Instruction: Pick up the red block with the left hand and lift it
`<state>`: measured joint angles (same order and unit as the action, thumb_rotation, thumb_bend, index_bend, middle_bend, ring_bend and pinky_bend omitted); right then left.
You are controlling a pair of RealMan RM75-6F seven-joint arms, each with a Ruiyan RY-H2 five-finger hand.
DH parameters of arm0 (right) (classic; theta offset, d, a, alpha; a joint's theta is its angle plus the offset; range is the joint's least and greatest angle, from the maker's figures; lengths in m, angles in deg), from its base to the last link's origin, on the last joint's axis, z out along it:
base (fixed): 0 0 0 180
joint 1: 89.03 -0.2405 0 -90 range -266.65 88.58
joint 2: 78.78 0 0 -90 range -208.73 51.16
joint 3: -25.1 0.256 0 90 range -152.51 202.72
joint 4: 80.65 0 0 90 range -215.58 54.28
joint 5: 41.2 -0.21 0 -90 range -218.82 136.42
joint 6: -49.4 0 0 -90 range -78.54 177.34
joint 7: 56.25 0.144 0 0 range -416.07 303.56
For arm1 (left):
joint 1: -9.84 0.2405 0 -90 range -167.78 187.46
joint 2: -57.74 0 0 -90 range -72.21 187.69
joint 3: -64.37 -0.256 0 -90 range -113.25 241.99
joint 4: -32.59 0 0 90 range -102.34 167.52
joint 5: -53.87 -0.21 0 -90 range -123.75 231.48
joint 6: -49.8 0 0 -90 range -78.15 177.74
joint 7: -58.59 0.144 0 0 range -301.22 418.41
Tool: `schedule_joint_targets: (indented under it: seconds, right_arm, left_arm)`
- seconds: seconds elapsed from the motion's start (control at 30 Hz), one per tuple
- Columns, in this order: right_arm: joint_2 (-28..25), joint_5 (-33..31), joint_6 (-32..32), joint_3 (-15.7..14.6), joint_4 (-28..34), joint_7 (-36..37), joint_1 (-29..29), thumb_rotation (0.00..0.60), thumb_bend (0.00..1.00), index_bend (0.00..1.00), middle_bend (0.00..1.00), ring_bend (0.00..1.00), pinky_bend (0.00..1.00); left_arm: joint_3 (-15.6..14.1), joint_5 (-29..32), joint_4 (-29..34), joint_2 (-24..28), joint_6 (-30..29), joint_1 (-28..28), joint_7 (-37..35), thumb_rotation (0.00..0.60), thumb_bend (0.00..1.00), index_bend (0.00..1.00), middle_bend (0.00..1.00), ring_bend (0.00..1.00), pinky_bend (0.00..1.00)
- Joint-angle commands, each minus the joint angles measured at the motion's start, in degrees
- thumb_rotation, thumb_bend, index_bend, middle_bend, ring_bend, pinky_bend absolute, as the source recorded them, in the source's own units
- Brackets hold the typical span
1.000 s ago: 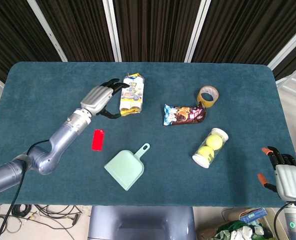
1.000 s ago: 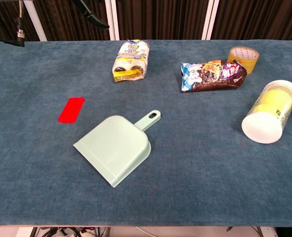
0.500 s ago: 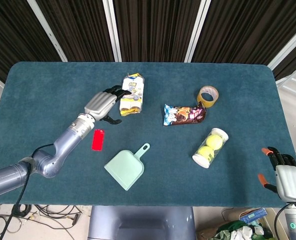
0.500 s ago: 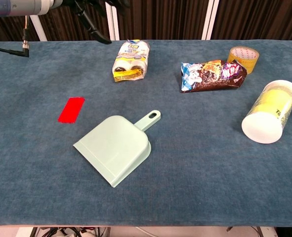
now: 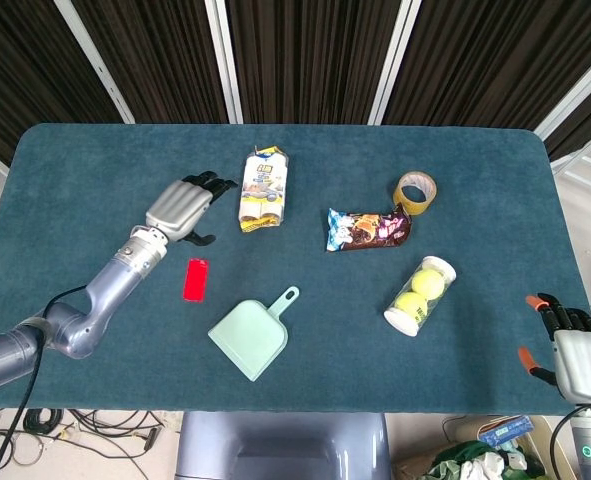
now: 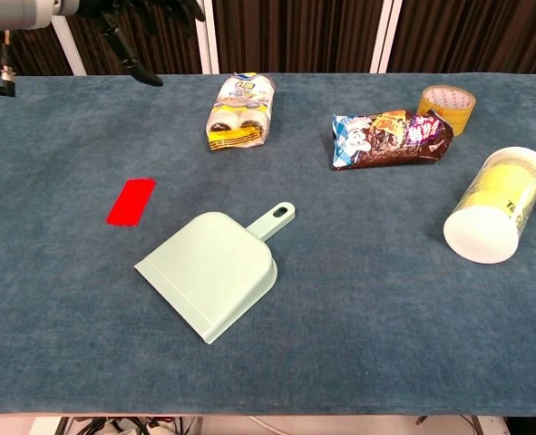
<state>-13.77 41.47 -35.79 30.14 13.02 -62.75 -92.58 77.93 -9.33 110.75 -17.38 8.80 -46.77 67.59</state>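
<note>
The red block (image 5: 196,279) (image 6: 131,201) lies flat on the blue table, left of the dustpan. My left hand (image 5: 182,205) hovers above the table behind the block, fingers spread and holding nothing; the chest view shows only its dark fingers (image 6: 131,63) at the top left edge. My right hand (image 5: 569,348) hangs off the table's near right corner, fingers apart and empty.
A mint dustpan (image 5: 252,335) lies right of the block. A yellow-white snack pack (image 5: 263,188) sits just right of my left hand. Further right are a dark snack bag (image 5: 368,228), a tape roll (image 5: 415,191) and a tennis-ball tube (image 5: 421,294).
My left hand has drawn left and away from the snack pack, now standing nearer above the red block. The right hand has barely moved.
</note>
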Motion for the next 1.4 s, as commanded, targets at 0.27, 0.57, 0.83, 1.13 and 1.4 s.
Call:
schedule_joint_targets:
  seconds: [0.27,0.57,0.83,1.13,1.4]
  right_arm:
    - [0.27,-0.19,0.06,0.04,0.05,-0.73,-0.06,0.6,0.2,0.22,0.16,0.26,0.2]
    - [0.43,-0.22,-0.22,0.03,0.24,-1.04,0.08,0.6,0.2,0.22,0.16,0.26,0.2]
    - [0.43,-0.47,-0.13,0.17,0.15,-0.92,0.04,0.6,0.2,0.22,0.16,0.26,0.2]
    - [0.26,-0.45,-0.06,0.17,0.08,-0.52,0.05,0.6,0.2,0.22,0.16,0.26,0.2]
    - [0.13,-0.72,0.17,0.3,0.02,-0.17,-0.04,0.6,0.2,0.22,0.16,0.26,0.2]
  left_arm:
    - [-5.74,2.31,0.41,3.32,-0.92,3.79,7.26,0.6,0.33,0.26,0.46,0.38,0.45]
    - [-9.64,10.96,2.65,4.44,5.83,2.59,11.57,0.6,0.38,0.36,0.72,0.67,0.71]
    - [-9.41,16.02,2.0,2.2,11.59,-0.08,8.84,0.6,0.37,0.33,0.73,0.69,0.73]
    - [-11.05,19.17,-3.19,-3.85,10.57,-2.64,10.98,0.6,0.37,0.34,0.75,0.71,0.74]
    - [-11.72,22.4,-8.34,-8.95,8.75,-4.72,13.18,0.6,0.37,0.37,0.76,0.72,0.74]
